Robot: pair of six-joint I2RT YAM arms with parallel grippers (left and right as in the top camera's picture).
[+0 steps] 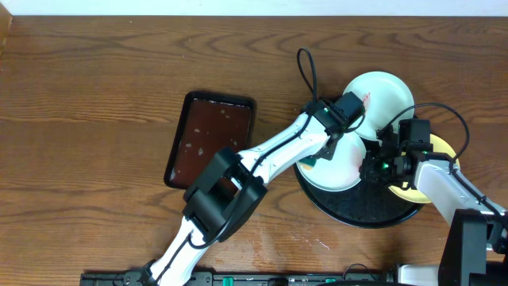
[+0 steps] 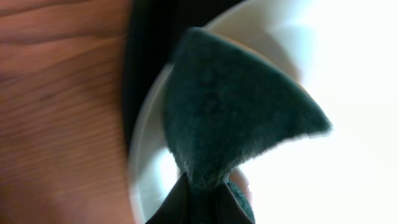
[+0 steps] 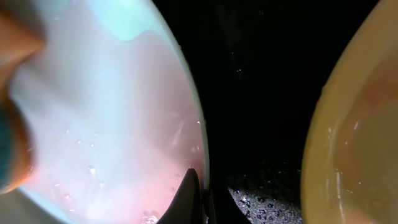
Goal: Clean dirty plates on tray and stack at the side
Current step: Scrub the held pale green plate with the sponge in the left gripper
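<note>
**Supervisor:** As far as the views allow, what stage is the job at?

**Inspector:** Cleaning is under way on the first plate and nothing is stacked. No plate stands apart on the tabletop (image 1: 95, 95), and the brown rectangular tray (image 1: 208, 135) holds no plate.

**Supervisor:** Which plate is in hand?

**Inspector:** The near mint-white plate (image 1: 341, 171), lying on the black round tray (image 1: 357, 213). The left hand (image 2: 202, 196) is pinched on a green sponge (image 2: 230, 106), which lies over that plate's edge. The right hand (image 3: 198, 196) grips the same plate's rim, one finger inside and one outside, which I judge is to steady it. Droplets and a pink tinge show on the plate's surface, so I do not rate it clean.

**Supervisor:** And the others?

**Inspector:** The yellow plate (image 3: 360, 143) rests on the tray beside it, apart from it. The far mint-white plate (image 1: 389, 95) sits at the tray's far edge with a red smear (image 1: 367, 98) on it. Whether it is on the rim or off the tray I cannot tell.

**Supervisor:** What is outstanding?

**Inspector:** In my judgement, finishing this wipe, cleaning the other two plates, and all of the stacking.
</note>
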